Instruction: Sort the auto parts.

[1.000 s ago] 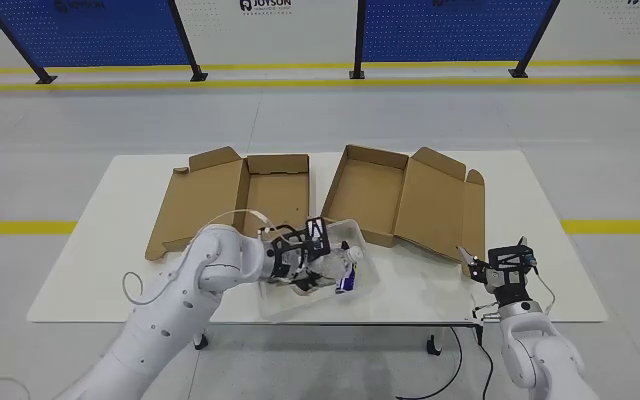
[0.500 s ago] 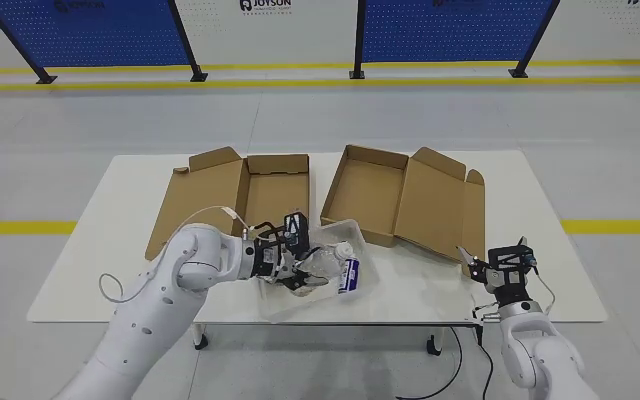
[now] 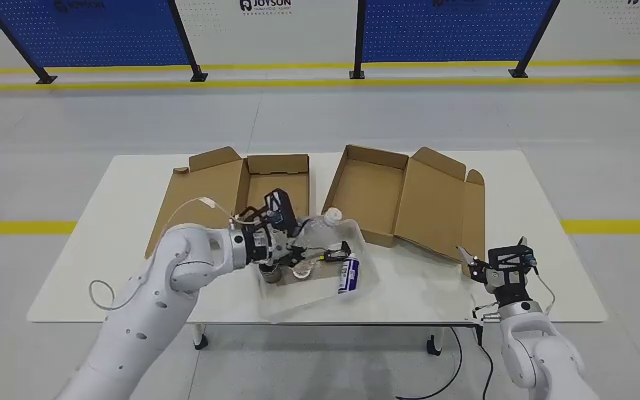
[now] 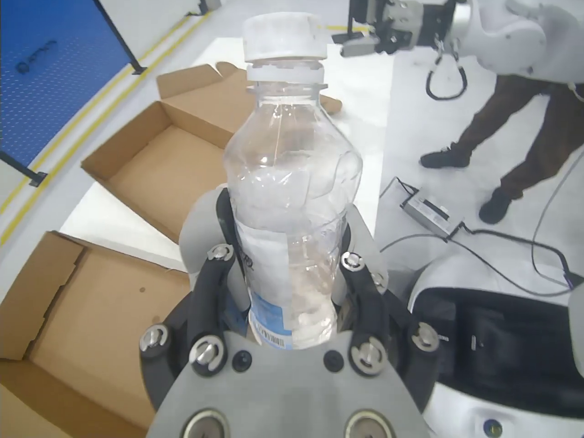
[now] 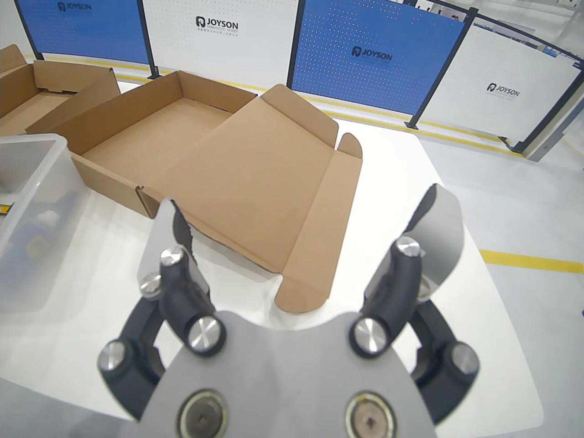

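Item 1: bottle point(image 4: 292, 161), clear with a white cap, label print unreadable to me; clamped in my left gripper point(image 4: 283, 225) above the bin point(image 3: 300, 300) (contents mostly hidden).
Item 2: right gripper point(image 5: 301, 225), fingers spread wide, empty, over the table point(image 3: 120, 260) at its near right corner.

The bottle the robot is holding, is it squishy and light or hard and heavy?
Probably light: the clear plastic bottle seems empty, no water line showing. Likely squishy: its thin wall looks creased above where the left gripper clamps it. Being round, it would probably roll if laid on its side.
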Action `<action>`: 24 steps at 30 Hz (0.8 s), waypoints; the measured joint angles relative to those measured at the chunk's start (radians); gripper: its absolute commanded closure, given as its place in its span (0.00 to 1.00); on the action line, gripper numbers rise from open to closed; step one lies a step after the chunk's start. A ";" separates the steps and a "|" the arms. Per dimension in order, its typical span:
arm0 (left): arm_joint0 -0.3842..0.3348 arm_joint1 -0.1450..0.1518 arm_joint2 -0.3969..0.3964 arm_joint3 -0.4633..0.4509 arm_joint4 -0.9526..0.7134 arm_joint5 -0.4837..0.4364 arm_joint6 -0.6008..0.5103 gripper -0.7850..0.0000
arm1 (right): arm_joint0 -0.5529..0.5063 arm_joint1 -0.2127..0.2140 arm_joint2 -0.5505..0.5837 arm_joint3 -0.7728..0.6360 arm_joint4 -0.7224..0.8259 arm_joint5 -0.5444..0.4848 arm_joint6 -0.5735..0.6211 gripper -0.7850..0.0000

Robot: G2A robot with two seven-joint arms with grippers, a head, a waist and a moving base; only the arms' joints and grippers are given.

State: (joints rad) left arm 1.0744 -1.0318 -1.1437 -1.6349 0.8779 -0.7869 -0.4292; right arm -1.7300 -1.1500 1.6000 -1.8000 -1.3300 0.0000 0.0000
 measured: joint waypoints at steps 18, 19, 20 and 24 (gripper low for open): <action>0.051 -0.003 -0.041 0.012 0.044 0.165 0.135 1.00 | 0.000 0.000 0.000 0.000 0.000 0.000 0.000 0.00; 0.051 -0.003 -0.041 0.012 0.044 0.165 0.135 1.00 | 0.000 0.000 0.000 0.000 0.000 0.000 0.000 0.00; 0.052 -0.003 -0.041 0.012 0.044 0.165 0.135 1.00 | 0.000 0.000 0.000 0.000 0.000 0.000 0.000 0.00; 0.061 -0.008 -0.035 0.020 0.037 0.203 0.155 1.00 | 0.000 0.000 0.000 0.000 0.000 0.000 0.000 0.00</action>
State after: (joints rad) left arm 1.1357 -1.0396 -1.1783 -1.6149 0.9147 -0.5836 -0.2746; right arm -1.7300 -1.1500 1.6000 -1.8000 -1.3300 0.0000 0.0000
